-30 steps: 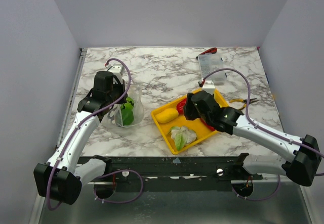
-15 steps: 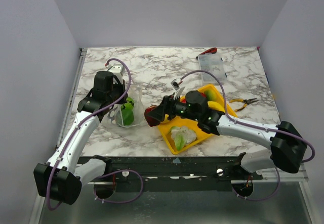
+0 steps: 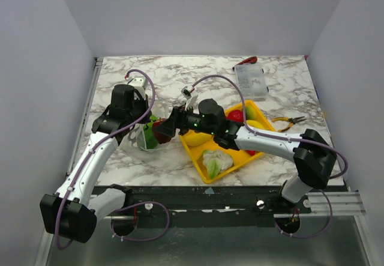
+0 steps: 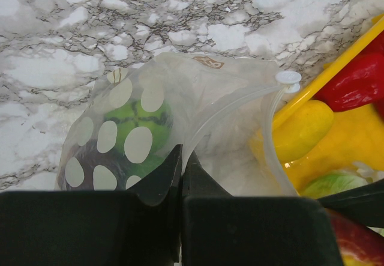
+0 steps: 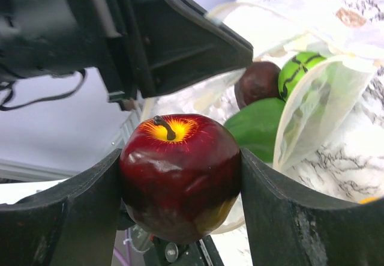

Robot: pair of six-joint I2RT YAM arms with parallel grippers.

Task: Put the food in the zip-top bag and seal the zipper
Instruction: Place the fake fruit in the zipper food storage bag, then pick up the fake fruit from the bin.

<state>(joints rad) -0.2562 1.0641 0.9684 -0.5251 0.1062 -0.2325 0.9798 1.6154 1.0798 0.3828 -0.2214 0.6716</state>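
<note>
The left fingers (image 4: 252, 230) are pressing together, pinching an edge of the zip-top bag (image 4: 204, 98), which is standing open-mouthed toward the yellow tray. The right fingers (image 5: 282, 218) are spread around a red apple (image 5: 180, 170), gripping it on both sides just at the bag's mouth. A green piece (image 5: 255, 128) and a dark purple piece (image 5: 258, 81) are sitting inside the bag. A cauliflower (image 3: 217, 158) and a yellow piece (image 3: 197, 137) are lying in the yellow tray (image 3: 192, 158) by the table's near edge.
</note>
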